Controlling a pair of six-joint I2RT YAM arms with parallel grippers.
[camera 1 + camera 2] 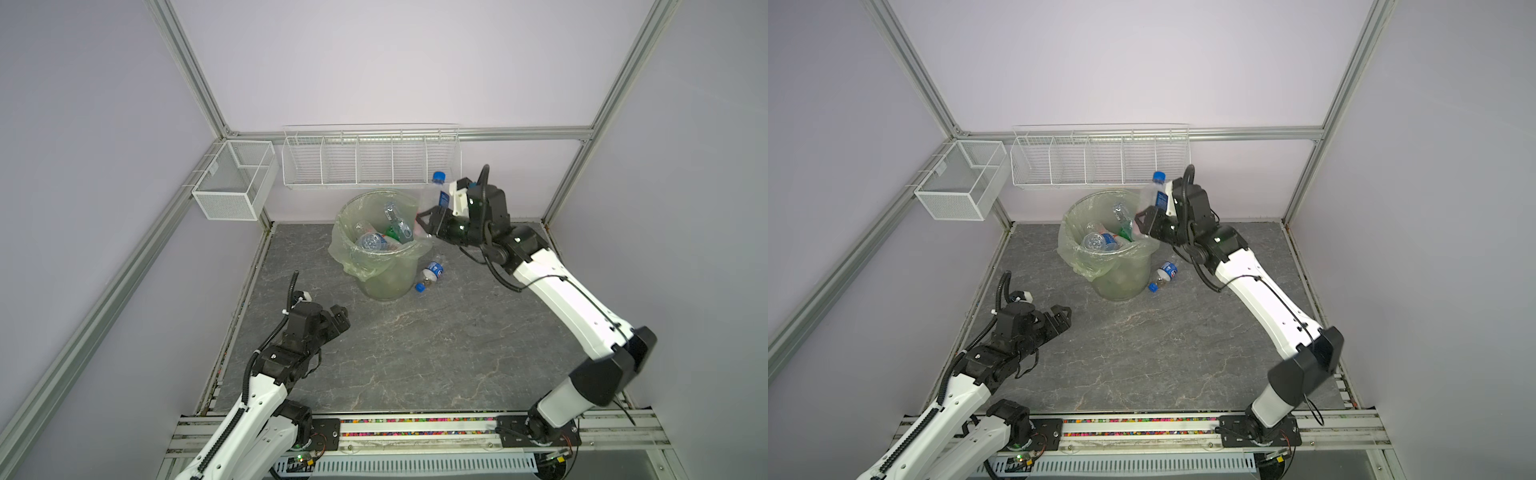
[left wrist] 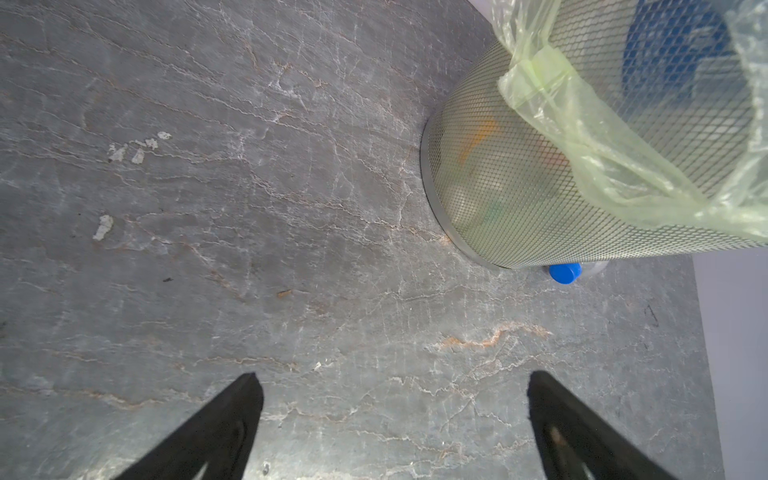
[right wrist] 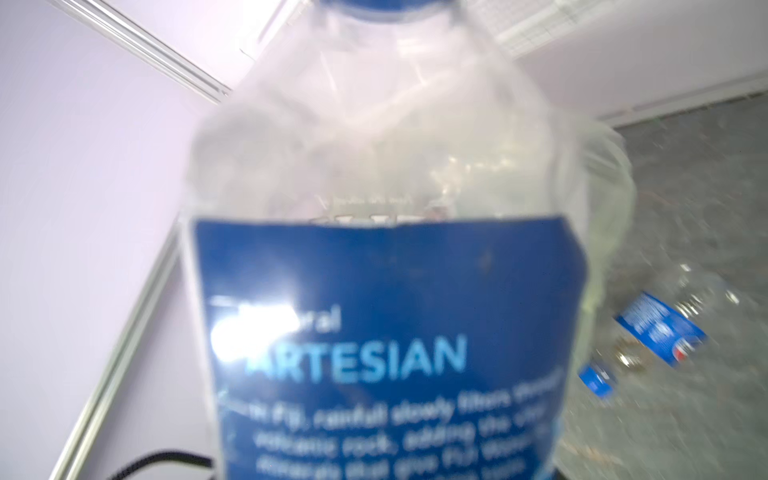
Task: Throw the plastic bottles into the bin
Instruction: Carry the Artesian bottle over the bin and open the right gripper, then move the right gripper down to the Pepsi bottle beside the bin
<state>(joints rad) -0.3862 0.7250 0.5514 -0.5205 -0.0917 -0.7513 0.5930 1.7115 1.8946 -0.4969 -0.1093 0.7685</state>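
A clear bottle with a blue label (image 3: 386, 291) fills the right wrist view. It is blurred, with its blue cap uppermost and the word "ARTESIAN" readable. In both top views this bottle (image 1: 443, 199) (image 1: 1157, 199) stands cap-up in the air at the far right edge of the bin (image 1: 384, 278). The bin is a round mesh basket lined with a pale-green bag (image 2: 582, 137) folded over its rim. The bottle's lower half sits between the jaws of the right gripper (image 1: 426, 222), which reaches in from the right at rim height. Whether the jaws pinch the bottle or merely flank it cannot be told.

Inside the bin lie several bottles (image 1: 374, 241), clear ones with blue labels and a green one. Another blue-labelled bottle (image 1: 432, 272) lies on its side on the grey stone-patterned table (image 1: 415, 353), close against the bin's base on the right, with its blue cap toward the camera.

The left gripper (image 2: 393, 376) hangs above bare table well short of the bin. Its fingers (image 2: 224, 419) are spread wide apart and empty.
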